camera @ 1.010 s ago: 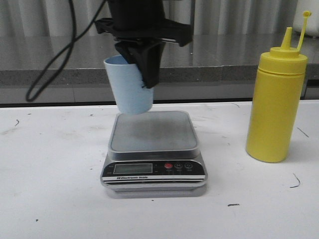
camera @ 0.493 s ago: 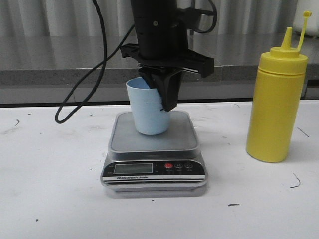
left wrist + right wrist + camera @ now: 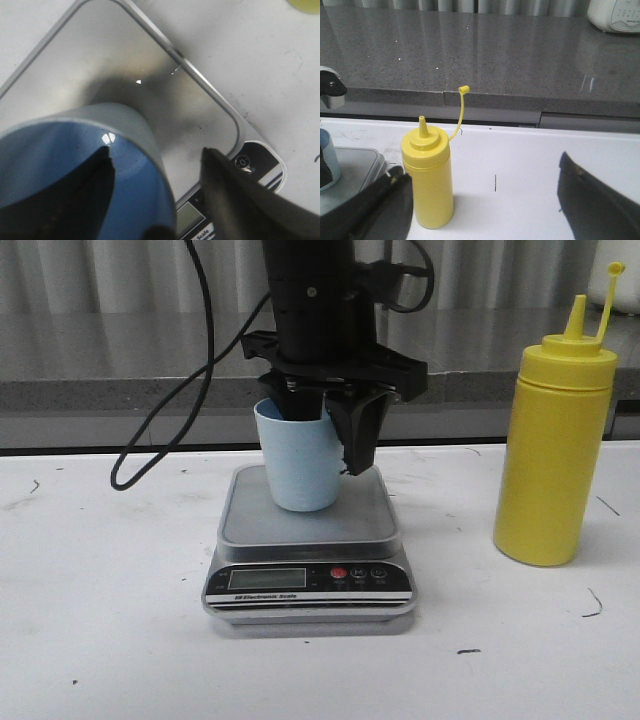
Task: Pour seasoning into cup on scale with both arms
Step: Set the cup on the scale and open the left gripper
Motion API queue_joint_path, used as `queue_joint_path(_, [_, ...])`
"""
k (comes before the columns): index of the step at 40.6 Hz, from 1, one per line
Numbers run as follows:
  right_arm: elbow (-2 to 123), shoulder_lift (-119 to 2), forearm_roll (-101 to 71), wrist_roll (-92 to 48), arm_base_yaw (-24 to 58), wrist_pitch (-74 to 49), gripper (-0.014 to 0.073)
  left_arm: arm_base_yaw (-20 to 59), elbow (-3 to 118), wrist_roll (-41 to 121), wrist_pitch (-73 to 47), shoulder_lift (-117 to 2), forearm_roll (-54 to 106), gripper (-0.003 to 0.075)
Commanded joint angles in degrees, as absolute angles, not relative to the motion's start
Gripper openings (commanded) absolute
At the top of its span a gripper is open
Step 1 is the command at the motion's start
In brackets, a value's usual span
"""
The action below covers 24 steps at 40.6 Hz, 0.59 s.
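I see the pale blue cup [image 3: 298, 462] standing upright on the grey platform of the digital kitchen scale [image 3: 308, 540], near its middle. My left gripper [image 3: 325, 430] hangs straight down over it with the jaws spread: one finger reaches inside the cup at the rim, the other stands just right of the cup wall with a visible gap, so the cup is released. In the left wrist view the cup's blue interior [image 3: 75, 175] sits between the two dark fingers [image 3: 235, 200] and the outer one is clear of the wall. The yellow squeeze bottle [image 3: 553, 440] stands upright on the white table [image 3: 100, 620], well to the right of the scale, its tethered cap flipped off the nozzle. From the right wrist view my right gripper [image 3: 485, 205] has its fingers wide apart, empty, with the bottle [image 3: 429, 175] beyond them, untouched
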State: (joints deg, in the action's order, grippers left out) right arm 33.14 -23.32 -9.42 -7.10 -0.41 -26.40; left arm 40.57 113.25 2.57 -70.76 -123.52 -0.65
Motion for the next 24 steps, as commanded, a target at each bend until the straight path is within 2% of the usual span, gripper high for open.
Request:
queue_joint_path(1, [35.1,-24.1,-9.7,-7.7,-0.5,-21.7,0.0606,40.9,115.0,2.5,-72.5,-119.7,-1.2,0.0522])
queue_joint_path(24, [35.1,-24.1,-9.7,-7.7,-0.5,-21.7,0.0606,40.9,115.0,2.5,-72.5,-112.6,-1.6,0.0512])
